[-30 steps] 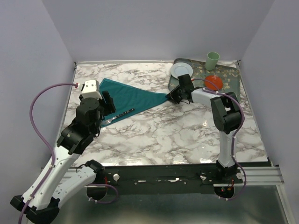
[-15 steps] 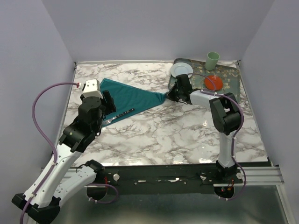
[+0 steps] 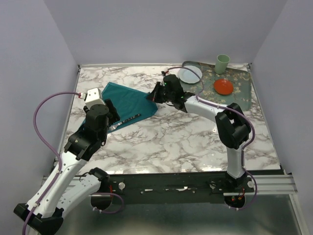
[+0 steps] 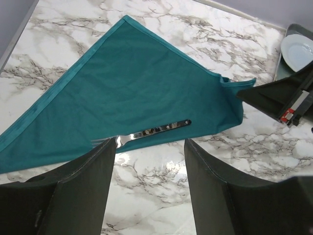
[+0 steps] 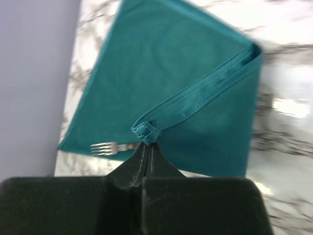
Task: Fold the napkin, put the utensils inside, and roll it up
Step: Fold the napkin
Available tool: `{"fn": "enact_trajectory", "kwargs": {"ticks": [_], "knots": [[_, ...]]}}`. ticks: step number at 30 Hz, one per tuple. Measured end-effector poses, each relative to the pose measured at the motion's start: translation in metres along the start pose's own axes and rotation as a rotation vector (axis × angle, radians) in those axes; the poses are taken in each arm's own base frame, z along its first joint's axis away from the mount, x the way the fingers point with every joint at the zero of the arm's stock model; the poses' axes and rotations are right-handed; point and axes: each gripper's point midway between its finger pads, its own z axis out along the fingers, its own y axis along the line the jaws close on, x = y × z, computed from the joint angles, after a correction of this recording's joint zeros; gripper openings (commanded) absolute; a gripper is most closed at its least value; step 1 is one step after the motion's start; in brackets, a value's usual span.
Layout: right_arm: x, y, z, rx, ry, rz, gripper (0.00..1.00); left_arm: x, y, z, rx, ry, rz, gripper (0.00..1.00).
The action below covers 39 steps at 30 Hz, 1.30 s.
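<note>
My right claw (image 5: 146, 146): clenched on one corner of the napkin (image 5: 171, 73). The hem is bunched into a small knot between my fingertips, and from there it runs up and away as a folded-over band.
Lifted corner: the right-hand point of the cloth is up off the bench (image 3: 186, 137) and curled over. The rest of the cloth lies flat.
My right arm: it reaches from the near right across the middle of the bench to the cloth's right end, toward the far edge.
My left claw (image 4: 149, 156): released, with the jaws spread wide and nothing between them. It hangs above the cloth's near edge, clear of cloth and cutlery.
Napkin: teal and folded into a triangle on the far left part of the bench. Its long edge faces the near side and one point aims at the far left corner.
Fork (image 4: 151, 131): silvery, lying along the long near edge of the napkin. The handle is on the cloth, pointing right, and the tines are at the left, right at the cloth's border. It shows in the gap between my left fingers.
Other utensils: I can make out only this one piece.
Tray (image 3: 242, 83): patterned grey-green, in the far right corner of the bench, well apart from the napkin.
On the tray: a white plate (image 3: 190, 74) at its left end, a red plate (image 3: 223, 86) in the middle and a green cup (image 3: 222, 63) at the far edge.
</note>
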Motion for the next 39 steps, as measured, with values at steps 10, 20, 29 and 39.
{"fn": "enact_trajectory", "kwargs": {"ticks": [10,20,29,39], "knots": [[0.042,0.132,0.029,-0.262,0.056,-0.098,0.01,0.0,-0.001,-0.004,0.02,0.003,-0.009,0.62],[0.091,0.138,0.057,-0.281,0.149,-0.099,0.01,-0.006,0.002,-0.012,0.035,-0.019,-0.007,0.63],[0.112,0.149,0.072,-0.321,0.199,-0.065,0.01,-0.005,0.003,-0.013,0.037,-0.022,-0.003,0.63],[0.135,0.142,0.085,-0.323,0.254,-0.02,0.01,-0.004,0.005,-0.015,0.038,-0.022,-0.003,0.64]]}}
